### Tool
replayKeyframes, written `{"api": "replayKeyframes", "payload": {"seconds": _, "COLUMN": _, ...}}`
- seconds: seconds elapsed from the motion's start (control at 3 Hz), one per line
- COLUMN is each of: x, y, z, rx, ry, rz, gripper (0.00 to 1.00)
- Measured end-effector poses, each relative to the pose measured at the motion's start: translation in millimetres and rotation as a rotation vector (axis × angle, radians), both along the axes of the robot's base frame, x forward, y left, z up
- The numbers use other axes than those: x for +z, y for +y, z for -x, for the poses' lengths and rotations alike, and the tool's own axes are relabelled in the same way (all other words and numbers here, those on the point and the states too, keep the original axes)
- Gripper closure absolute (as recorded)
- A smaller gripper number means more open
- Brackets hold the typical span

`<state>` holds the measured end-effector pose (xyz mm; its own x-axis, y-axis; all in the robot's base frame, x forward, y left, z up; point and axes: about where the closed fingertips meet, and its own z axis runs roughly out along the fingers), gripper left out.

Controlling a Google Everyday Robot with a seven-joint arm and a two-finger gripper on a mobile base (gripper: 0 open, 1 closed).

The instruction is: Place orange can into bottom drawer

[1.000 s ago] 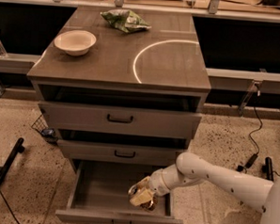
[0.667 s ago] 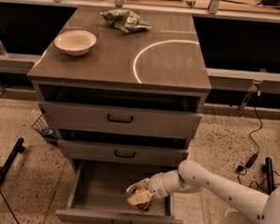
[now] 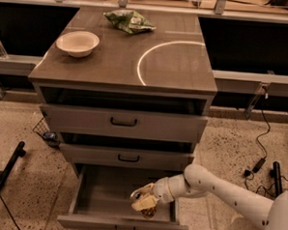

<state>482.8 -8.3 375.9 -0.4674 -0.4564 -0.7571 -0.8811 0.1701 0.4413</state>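
The bottom drawer of the grey cabinet is pulled open, and its inside floor shows. My gripper reaches in from the right on a white arm and hangs over the right part of the drawer. It is shut on the orange can. The can's silver top shows between the fingertips, and a dark mottled part of it below them, low inside the drawer near its front right corner.
The two upper drawers are partly open. A white bowl and a green snack bag lie on the cabinet top. A black bar lies on the floor at left. Cables and a plug lie at right.
My gripper with the can has moved slightly left and lower into the open bottom drawer. Nothing else has moved.
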Motion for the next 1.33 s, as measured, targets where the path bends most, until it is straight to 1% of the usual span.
{"api": "replayKeyframes", "payload": {"seconds": 0.33, "x": -13, "y": -1, "z": -16, "rx": 0.044, "ry": -0.020, "rz": -0.079, "gripper": 1.00}}
{"api": "replayKeyframes", "payload": {"seconds": 0.67, "x": -13, "y": -1, "z": -16, "rx": 0.044, "ry": -0.020, "rz": -0.080, "gripper": 1.00}}
{"api": "replayKeyframes", "payload": {"seconds": 1.0, "x": -18, "y": 8, "z": -19, "rx": 0.046, "ry": -0.057, "rz": -0.120, "gripper": 1.00}}
{"api": "replayKeyframes", "payload": {"seconds": 1.33, "x": -24, "y": 27, "z": -22, "rx": 0.054, "ry": -0.109, "rz": -0.175, "gripper": 1.00}}
